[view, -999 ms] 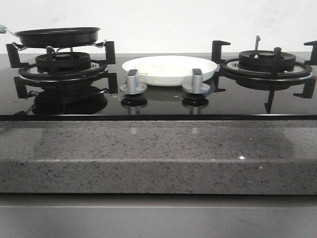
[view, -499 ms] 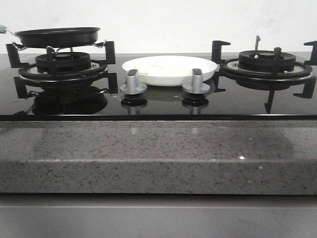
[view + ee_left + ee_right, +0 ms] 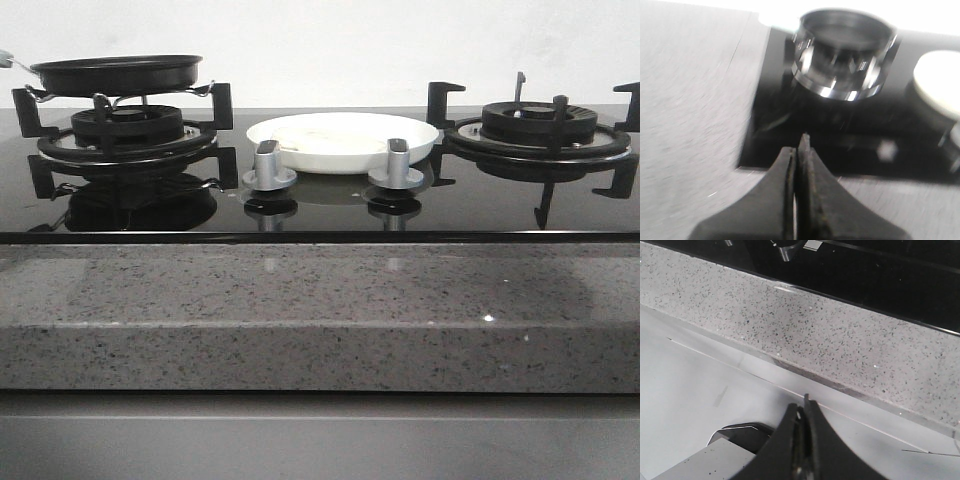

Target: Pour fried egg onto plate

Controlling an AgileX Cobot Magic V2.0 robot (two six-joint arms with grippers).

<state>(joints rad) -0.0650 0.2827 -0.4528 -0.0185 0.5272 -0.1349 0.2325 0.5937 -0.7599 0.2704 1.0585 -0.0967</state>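
On black glass hob (image 3: 480,205) | plate (image 3: 343,141) between burners | speckled counter (image 3: 320,315)

Front view low and level at the counter's (image 3: 320,320) front edge, facing the hob (image 3: 320,205), left wrist view blurred above the hob's corner, right wrist view close over the counter edge, both sharing that speckled counter.

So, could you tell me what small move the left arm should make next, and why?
Probably open the left gripper and ease it toward the round black frying pan. Its jaws are pressed shut on nothing, short of the cooktop, while the pan sits on the left burner. The shallow white plate waits between the burners. Whether the fried egg is in the pan cannot be seen.
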